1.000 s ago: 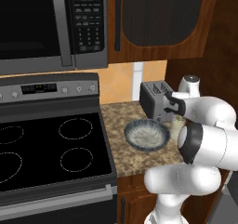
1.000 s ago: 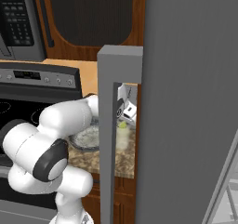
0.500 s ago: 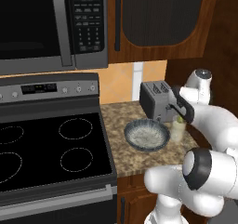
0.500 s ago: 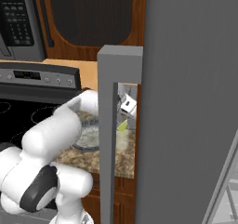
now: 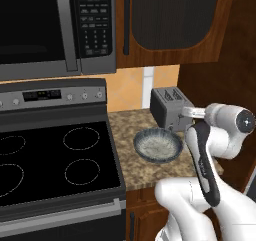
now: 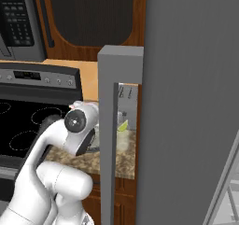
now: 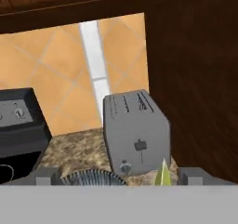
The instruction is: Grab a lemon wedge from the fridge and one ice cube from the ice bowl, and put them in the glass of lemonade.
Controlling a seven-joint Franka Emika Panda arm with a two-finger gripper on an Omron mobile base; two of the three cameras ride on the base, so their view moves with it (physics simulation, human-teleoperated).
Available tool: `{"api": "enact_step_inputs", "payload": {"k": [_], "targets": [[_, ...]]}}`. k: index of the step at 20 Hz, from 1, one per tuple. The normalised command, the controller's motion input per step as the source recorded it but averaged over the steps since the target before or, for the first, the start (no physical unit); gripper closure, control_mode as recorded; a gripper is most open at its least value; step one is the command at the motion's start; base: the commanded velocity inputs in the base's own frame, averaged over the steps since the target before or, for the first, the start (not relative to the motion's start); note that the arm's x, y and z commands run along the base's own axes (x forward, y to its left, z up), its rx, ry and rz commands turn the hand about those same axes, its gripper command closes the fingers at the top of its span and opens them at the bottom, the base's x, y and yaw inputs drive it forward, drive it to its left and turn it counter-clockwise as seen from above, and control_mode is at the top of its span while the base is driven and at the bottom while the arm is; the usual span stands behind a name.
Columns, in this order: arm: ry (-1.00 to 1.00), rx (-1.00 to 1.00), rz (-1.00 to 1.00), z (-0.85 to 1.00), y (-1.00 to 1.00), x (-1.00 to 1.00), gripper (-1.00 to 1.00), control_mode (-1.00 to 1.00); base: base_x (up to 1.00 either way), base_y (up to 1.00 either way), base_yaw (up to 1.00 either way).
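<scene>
The fridge (image 6: 186, 102) door edge fills my right base view and hides most of the counter; past it, at 3 o'clock of my wrist, the lemon wedge (image 6: 123, 125) sits atop the glass of lemonade (image 6: 122, 136). My left base view shows the ice bowl (image 5: 158, 145) with the toaster (image 5: 170, 107) at its 1 o'clock. My gripper (image 7: 118, 175) is spread wide, empty.

The robot arm (image 5: 210, 150) is white and round, with smooth fat parts and black bands at its joints.
</scene>
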Motion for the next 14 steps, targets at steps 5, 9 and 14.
{"api": "enact_step_inputs", "payload": {"k": [5, 9, 14], "targets": [[-0.64, -0.21, 0.21, 0.56, 0.69, -0.83, -1.0, -1.0, 0.0, 0.0, 0.0], [-0.23, -0.03, 0.05, 0.06, 0.16, -0.46, -1.0, -1.0, 0.0, 0.0, 0.0], [-0.05, -0.14, 0.07, -0.11, 0.36, -0.29, -1.0, -1.0, 0.0, 0.0, 0.0]]}}
